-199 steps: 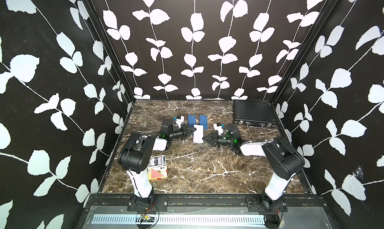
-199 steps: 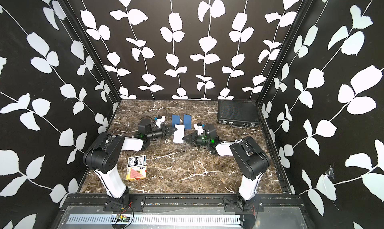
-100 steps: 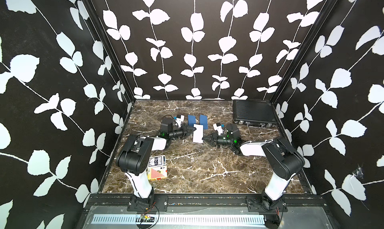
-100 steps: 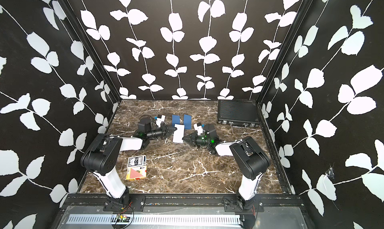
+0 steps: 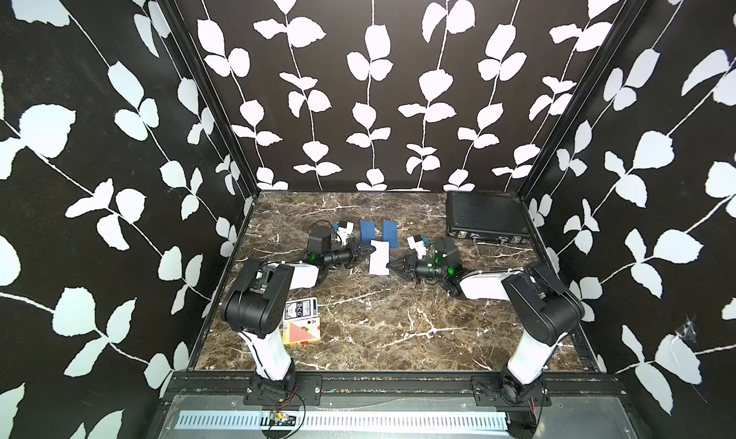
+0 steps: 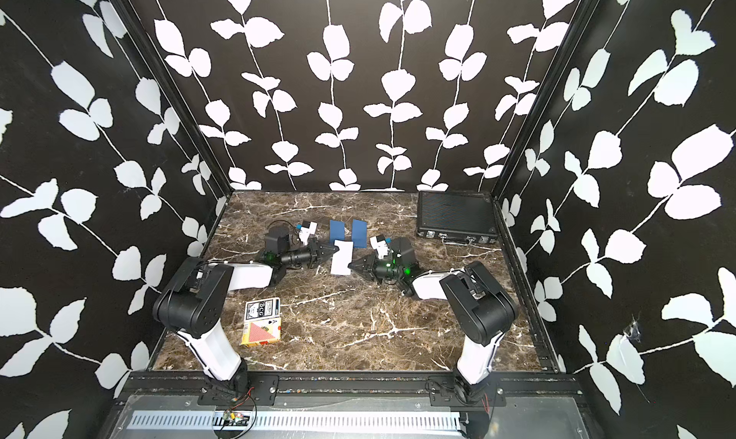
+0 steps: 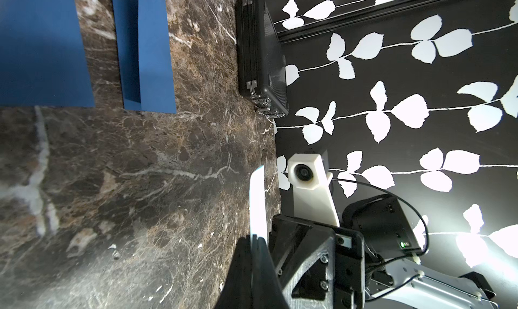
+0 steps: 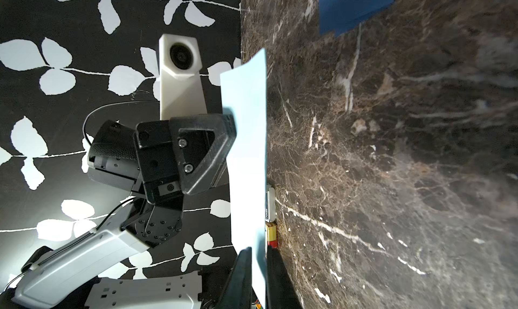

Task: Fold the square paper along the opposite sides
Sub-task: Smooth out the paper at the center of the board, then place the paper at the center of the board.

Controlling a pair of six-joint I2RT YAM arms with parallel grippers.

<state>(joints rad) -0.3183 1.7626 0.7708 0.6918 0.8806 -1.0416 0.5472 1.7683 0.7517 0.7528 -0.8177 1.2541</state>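
A white square paper [image 5: 379, 257] [image 6: 341, 259] is held off the marble table [image 5: 398, 329], mid-table towards the back, between my two arms. My left gripper [image 5: 373, 249] [image 6: 337, 249] is shut on its left edge. In the left wrist view the paper [image 7: 257, 203] runs edge-on out of the closed left gripper [image 7: 255, 239]. My right gripper [image 5: 390, 266] [image 6: 350, 265] holds the near right corner. The right wrist view shows the sheet [image 8: 248, 153] standing nearly upright, pinched in the right gripper [image 8: 259, 251], with the left gripper [image 8: 234, 122] clamped on its far edge.
Two blue folded papers [image 5: 367, 230] [image 5: 390, 234] lie just behind the white sheet. A black case [image 5: 484, 218] sits at the back right corner. Two playing-card boxes [image 5: 301, 308] [image 5: 301, 331] lie beside the left arm's base. The enclosure walls stand close on three sides.
Both arms and the paper stay almost where they were. The right jaws have narrowed slightly on the sheet.
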